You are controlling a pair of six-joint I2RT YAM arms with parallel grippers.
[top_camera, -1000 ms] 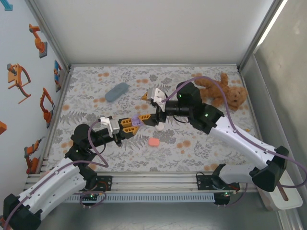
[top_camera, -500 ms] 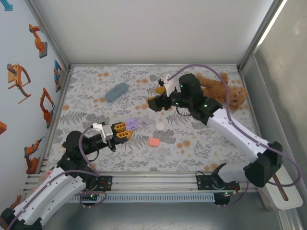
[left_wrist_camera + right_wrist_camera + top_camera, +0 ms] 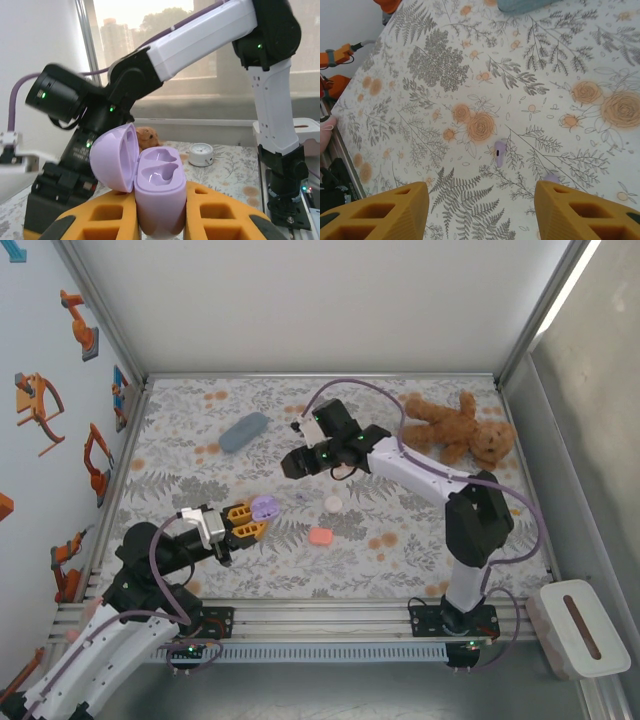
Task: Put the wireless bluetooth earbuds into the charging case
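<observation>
The lilac earbud (image 3: pixel 499 151) is lying flat on the floral mat (image 3: pixel 440 65), just ahead of the right gripper (image 3: pixel 480 195) and roughly midway between the lines of its two orange fingers (image 3: pixel 385 210), touching neither. Those fingers are standing spread apart with nothing between them. A lilac lump (image 3: pixel 551 177) is peeking out at the tip of the finger on the right of the wrist view; too little shows to name it.

The left gripper (image 3: pixel 252 523) is pinching the lilac charging case (image 3: pixel 157 187) by its lower body, holding it upright, lid swung open to one side, both heart-shaped wells empty. To the right of both grippers' fingers a round white case (image 3: pixel 333 504) and a pink case (image 3: pixel 320 536) are resting on the mat. A teddy bear (image 3: pixel 460 430) is sprawling well behind the right gripper.
</observation>
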